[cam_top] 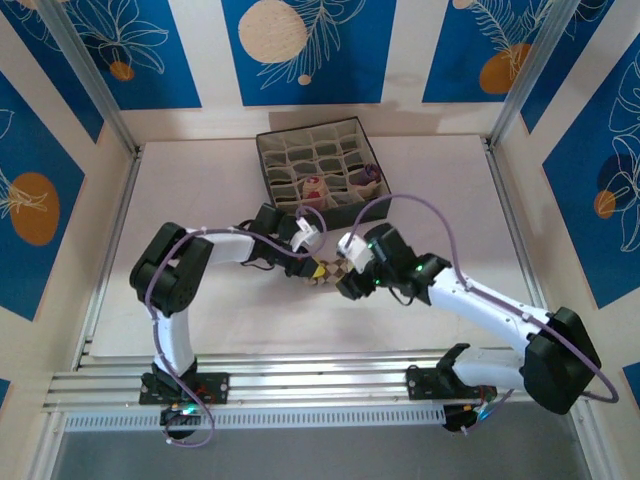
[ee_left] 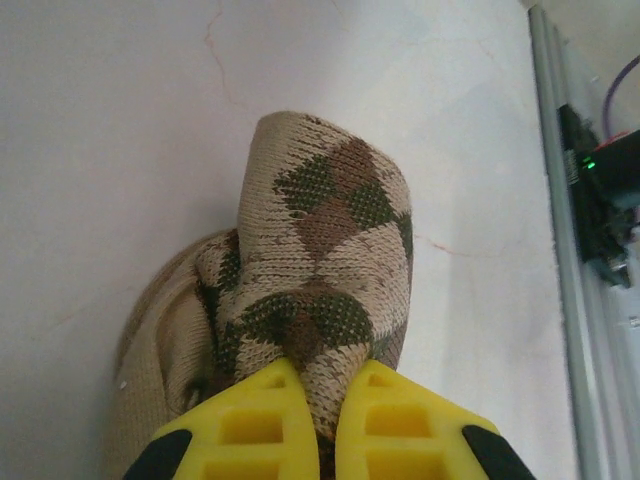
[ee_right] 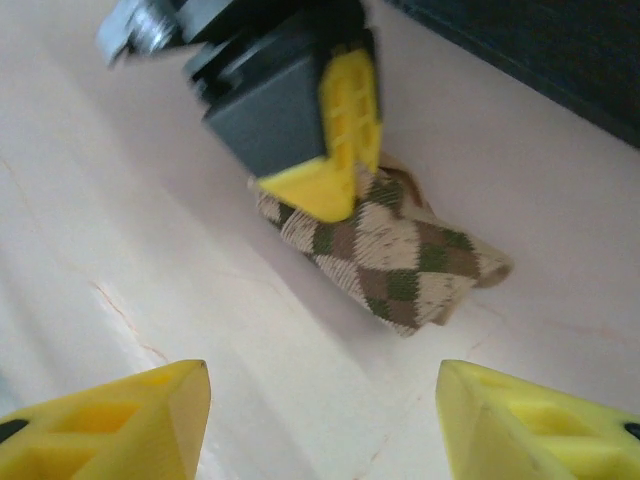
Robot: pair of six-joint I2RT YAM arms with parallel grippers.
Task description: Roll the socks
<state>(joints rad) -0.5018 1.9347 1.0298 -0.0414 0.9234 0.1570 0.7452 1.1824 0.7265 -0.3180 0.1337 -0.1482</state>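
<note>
Panels of blue with white leaves and orange discs are lining the walls around a pale surface (cam_top: pixel 220 300), which is showing faint hairline cracks in the left wrist view. Metal rails are running along its edges. A grey compartment box (cam_top: pixel 266 165) is sitting at the far middle; inside it, a beige and maroon sock (cam_top: pixel 315 187) and a dark purple sock (cam_top: pixel 370 173) are lying in separate cells.

The diamond-patterned sock (cam_top: pixel 328 270) (ee_left: pixel 330 250) (ee_right: pixel 400 265) is lying on the surface in front of the box, between the two arms. It is knitted in cream with brown and dark green diamonds, and is bunched and folded over on itself.

The left gripper (cam_top: pixel 318 268) (ee_left: pixel 322 385) (ee_right: pixel 345 185) is pinching one end, its jaws closed on the fabric. The sock's long axis is running straight out from those jaws, its rounded free end pointing away from them. The right gripper (cam_top: pixel 345 275) (ee_right: pixel 320 395) is hovering just beside it, jaws standing wide apart and holding nothing.
</note>
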